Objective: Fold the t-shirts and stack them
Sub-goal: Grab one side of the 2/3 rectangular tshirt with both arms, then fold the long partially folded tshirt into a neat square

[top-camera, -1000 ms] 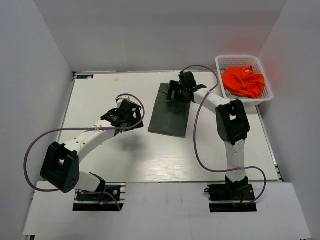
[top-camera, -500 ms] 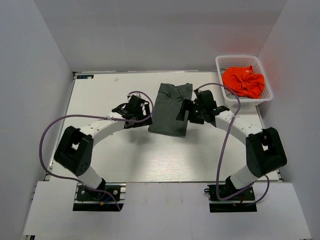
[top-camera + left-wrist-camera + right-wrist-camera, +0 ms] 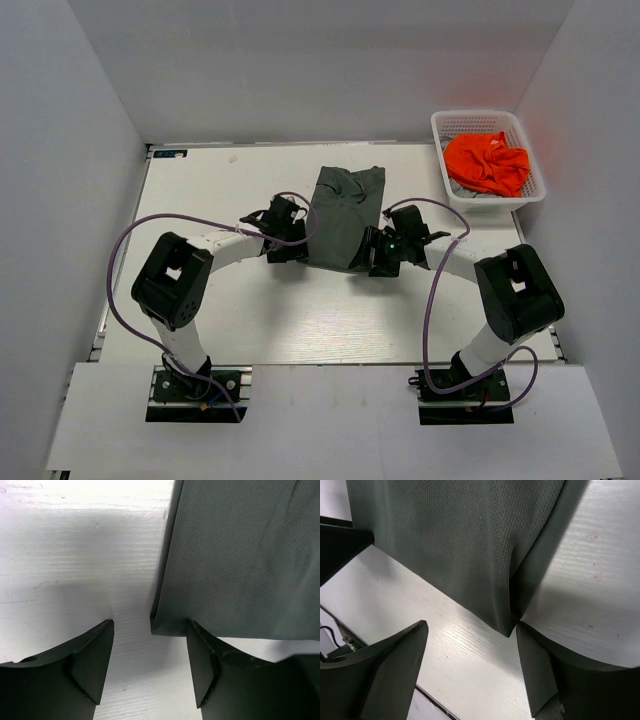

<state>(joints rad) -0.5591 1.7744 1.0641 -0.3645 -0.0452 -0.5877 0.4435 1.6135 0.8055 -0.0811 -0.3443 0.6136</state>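
The dark olive-grey t-shirt (image 3: pixel 341 213) lies folded into a long strip in the middle of the table. My left gripper (image 3: pixel 291 245) is open at its near left corner; in the left wrist view (image 3: pixel 150 630) that corner (image 3: pixel 170 625) sits between the fingers, touching the right one. My right gripper (image 3: pixel 378 253) is open at the near right corner; in the right wrist view (image 3: pixel 472 630) the corner (image 3: pixel 507 625) hangs just in front of the right finger. The orange t-shirt (image 3: pixel 487 162) lies crumpled in the white basket (image 3: pixel 447 125).
The basket stands at the table's far right corner, against the right wall. White walls close in the table on three sides. Purple cables loop over both arms (image 3: pixel 210 225).
Both grippers have come down to the shirt's near edge, the left from the left side, the right from the shirt's far end. The shirt's far end now lies uncovered.
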